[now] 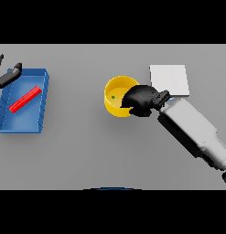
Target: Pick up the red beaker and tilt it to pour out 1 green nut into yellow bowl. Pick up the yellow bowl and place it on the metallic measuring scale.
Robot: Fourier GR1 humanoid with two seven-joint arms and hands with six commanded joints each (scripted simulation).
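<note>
Far left, at the picture's edge: left hand (7, 75), dark fingers straight and loosely spread, holding nothing, hanging over the far-left corner of the blue tray (41, 98). Inside the tray: a red beaker (25, 99), lying flat and slanted, apart from that hand. Centre: yellow bowl (115, 93) upright on the grey table (87, 151), with one green nut (113, 97) resting on its floor. Touching the bowl's right rim: right hand (142, 99), fingers curled over that side of the wall, seemingly pinching it, though how far the grip reaches inside cannot be told. Just right of the hand and partly hidden by the wrist: the pale square scale (169, 77), near the bowl yet not touching it. Judging by this, pouring done and the carry to the scale in hand. Risks from here: a one-sided rim grip tipping the bowl on lifting and spilling the nut; a shallow pinch slipping, dropping the bowl short; too low a carry catching the scale's edge and shoving it; a landing off-centre, leaving the bowl half off the plate
</note>
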